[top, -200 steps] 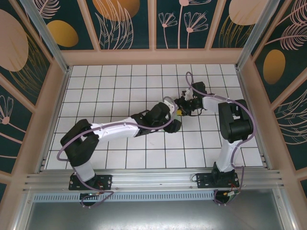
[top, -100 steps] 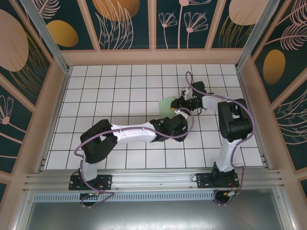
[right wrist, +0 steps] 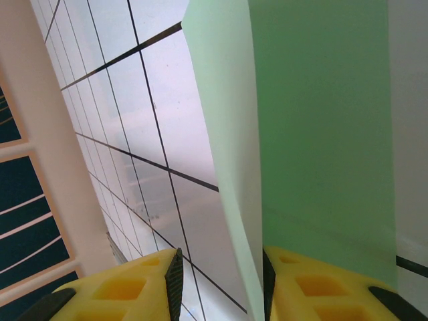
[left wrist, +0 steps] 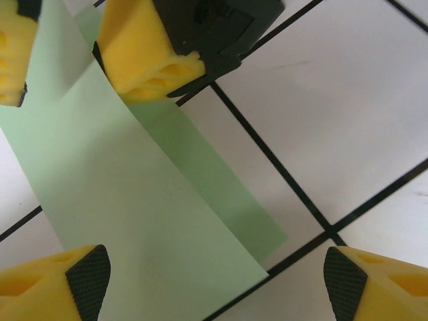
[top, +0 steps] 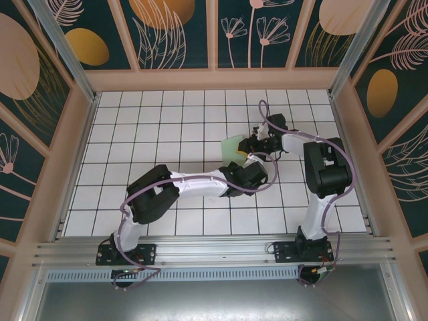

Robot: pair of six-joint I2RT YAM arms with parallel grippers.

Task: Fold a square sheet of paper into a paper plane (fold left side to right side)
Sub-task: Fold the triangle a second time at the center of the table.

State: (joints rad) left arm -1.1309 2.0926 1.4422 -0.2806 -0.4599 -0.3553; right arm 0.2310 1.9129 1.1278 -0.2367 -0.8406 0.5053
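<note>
Square sheet of paper point(top: 233, 147): it is sitting on the white tiled table point(top: 160, 120) right of centre, between the two grippers, with part of it lying flat and part sloping above it as a pale green flap.
Just changed: a second ago your left arm point(top: 194, 182) was covering the sheet. It has been drawing back toward the near side, so the flap is now showing from above.
Left gripper point(left wrist: 214, 287): its jaws have spread over the last second and are now closing, still wide, gripping nothing. The sheet's near corner is lying on the tiles between its pads point(left wrist: 47, 281).
Right gripper point(right wrist: 221, 287): it is keeping its place at the sheet's far right. Its jaws are standing partly apart, and the raised flap is running up between them, leaning on one pad with a gap on the other side. You are propping the flap rather than pinching it.
Meaning for the task: the left-to-right fold is looking only half made, because the flap is still sloping above the lower layer and no pressed crease is showing yet.
Containers: nothing here is serving as one, and the sheet is resting directly on the tiles.
</note>
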